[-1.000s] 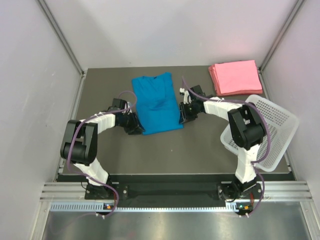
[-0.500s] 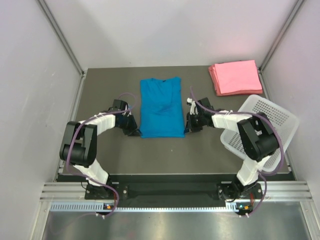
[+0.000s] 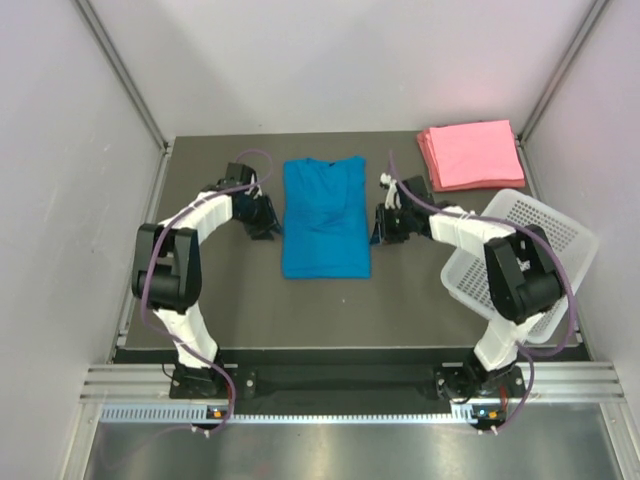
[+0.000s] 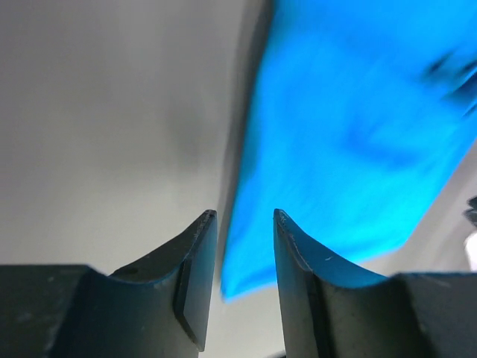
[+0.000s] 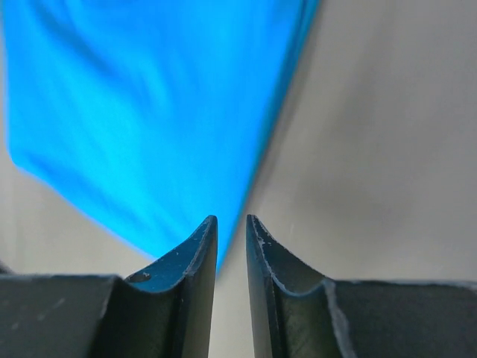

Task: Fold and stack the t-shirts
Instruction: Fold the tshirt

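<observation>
The blue t-shirt (image 3: 325, 218) lies flat at the table's middle as a long narrow rectangle, neck at the far end. My left gripper (image 3: 268, 215) sits low by its left edge, slightly open and empty. In the left wrist view the gripper (image 4: 242, 216) points at the shirt's edge (image 4: 350, 134), with no cloth between the fingers. My right gripper (image 3: 383, 222) sits by the shirt's right edge, narrowly open and empty. In the right wrist view the gripper (image 5: 231, 220) shows bare table in its gap, with the shirt (image 5: 149, 104) to its left. The folded pink t-shirts (image 3: 470, 153) are stacked at the far right corner.
A white perforated basket (image 3: 545, 265) hangs tilted over the table's right edge, just behind my right arm. Grey walls close in the table on the left, back and right.
The blue shirt has gone from skewed to straight. Both grippers have left its near corners and the left one has moved farther along its side, both now apart from the cloth.
</observation>
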### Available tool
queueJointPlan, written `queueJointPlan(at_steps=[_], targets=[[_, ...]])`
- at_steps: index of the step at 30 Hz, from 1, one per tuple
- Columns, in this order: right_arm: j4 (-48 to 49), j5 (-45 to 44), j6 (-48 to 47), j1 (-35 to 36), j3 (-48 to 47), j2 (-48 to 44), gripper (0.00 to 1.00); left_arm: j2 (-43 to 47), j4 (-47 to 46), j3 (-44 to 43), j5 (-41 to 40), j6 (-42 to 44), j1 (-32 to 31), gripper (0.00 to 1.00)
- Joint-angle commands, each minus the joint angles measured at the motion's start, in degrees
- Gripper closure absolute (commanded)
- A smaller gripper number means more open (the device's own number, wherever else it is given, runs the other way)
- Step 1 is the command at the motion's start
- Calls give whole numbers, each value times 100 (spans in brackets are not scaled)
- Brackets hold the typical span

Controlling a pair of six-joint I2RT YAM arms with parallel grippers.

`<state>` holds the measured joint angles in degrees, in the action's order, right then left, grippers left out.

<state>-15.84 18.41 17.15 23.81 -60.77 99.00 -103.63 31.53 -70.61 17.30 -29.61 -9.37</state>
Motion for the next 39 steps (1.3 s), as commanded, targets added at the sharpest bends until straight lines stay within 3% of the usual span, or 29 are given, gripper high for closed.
queueJointPlan(at_steps=[1,7,23,31,35,36,38,39], targets=[[116,241,-413,-280,-1108,582,78,-525,-147,-769,28,385,128,59],[-113,760,-818,-386,-2463,1664,78,-1264,-384,-1552,466,473,339,57],[-323,602,-950,-421,-3450,2589,71,-1950,-657,-2062,714,737,383,57],[-394,382,-1064,-430,-3450,2651,70,-2108,-665,-2176,775,702,392,67],[-350,347,-1082,-430,-3432,2659,67,-2152,-753,-2168,845,675,392,78],[-341,373,-1064,-430,-3450,2694,67,-2152,-762,-2168,863,658,392,86],[-341,417,-1064,-430,-3459,2721,73,-2170,-788,-2159,915,640,392,92],[-341,426,-1073,-439,-3459,2730,84,-2161,-806,-2150,924,623,392,95]])
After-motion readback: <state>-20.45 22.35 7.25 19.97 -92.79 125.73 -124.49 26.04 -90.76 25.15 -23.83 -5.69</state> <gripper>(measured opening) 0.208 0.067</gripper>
